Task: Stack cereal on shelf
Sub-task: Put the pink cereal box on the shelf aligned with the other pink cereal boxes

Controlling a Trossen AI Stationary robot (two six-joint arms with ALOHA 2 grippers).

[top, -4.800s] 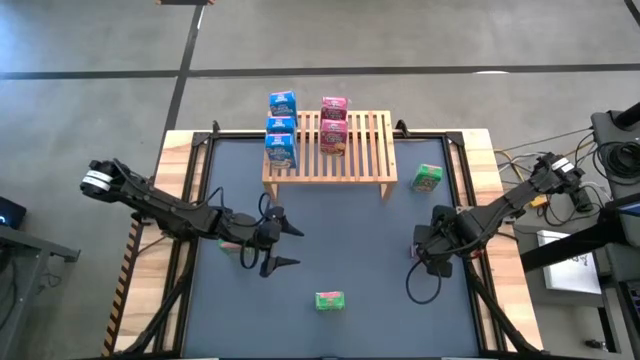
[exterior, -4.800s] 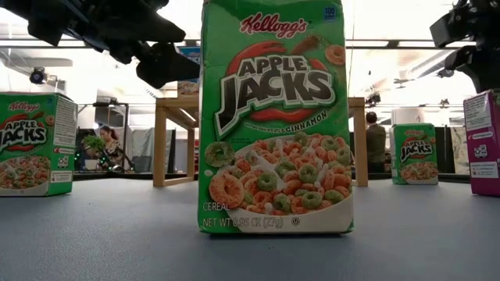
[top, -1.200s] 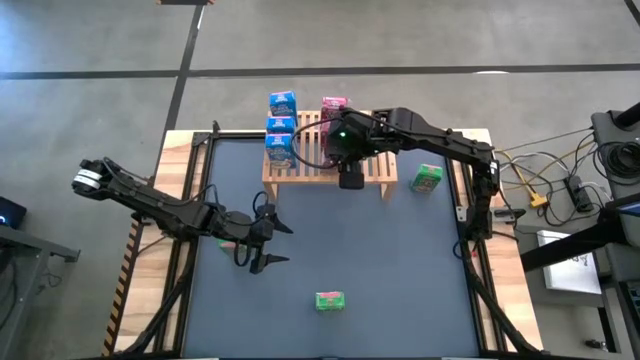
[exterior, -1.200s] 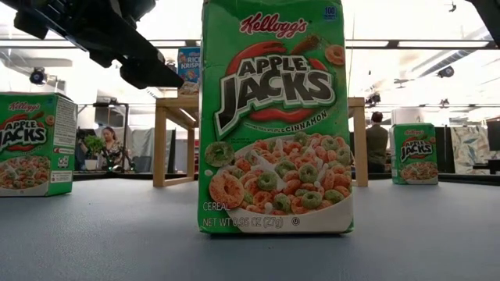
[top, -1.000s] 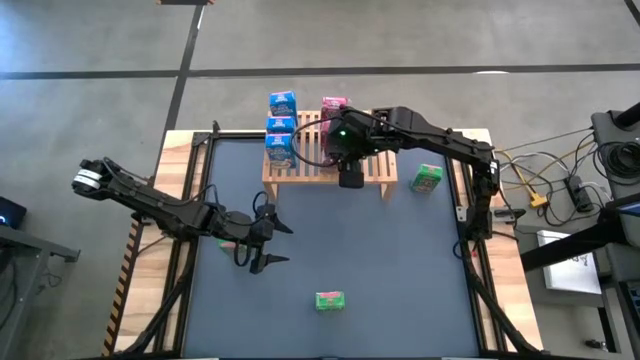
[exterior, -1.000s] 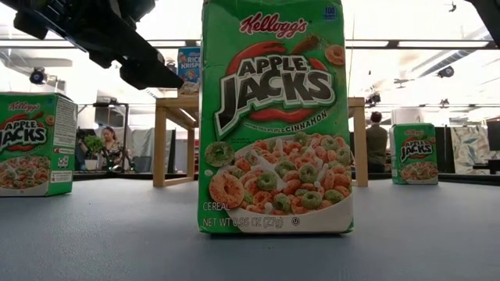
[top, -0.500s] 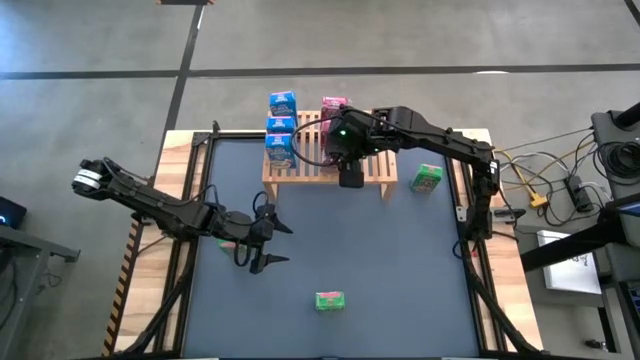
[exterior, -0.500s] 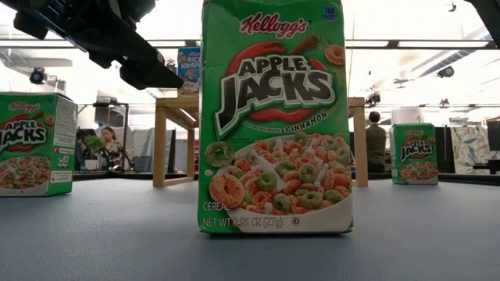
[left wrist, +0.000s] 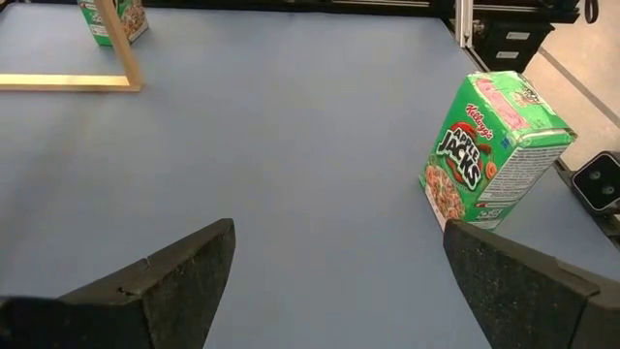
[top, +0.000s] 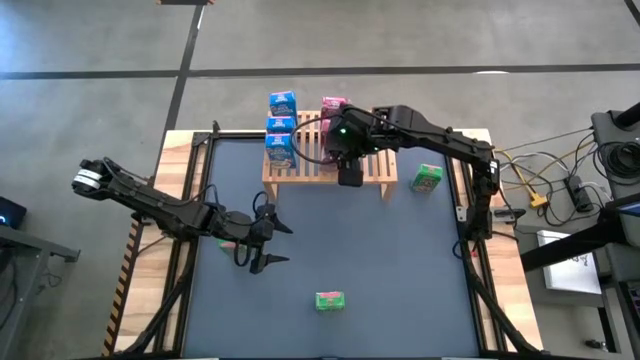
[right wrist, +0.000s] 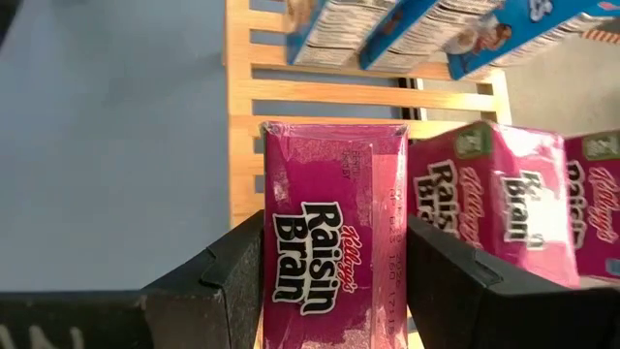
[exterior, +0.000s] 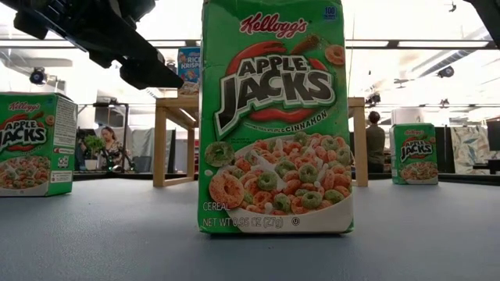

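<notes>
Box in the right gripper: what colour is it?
Magenta pink, printed Raisin Bran; the right gripper holds it, shown best in the right wrist view.

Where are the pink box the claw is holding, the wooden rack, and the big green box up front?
Pink Raisin Bran box (right wrist: 334, 242), right wrist view, on its printed front.
Wooden rack (top: 385, 170), high view, front right corner of the slats.
Green Apple Jacks box (exterior: 273, 117), low view, on its front.

Overhead, table-level and two wrist cameras.
</notes>
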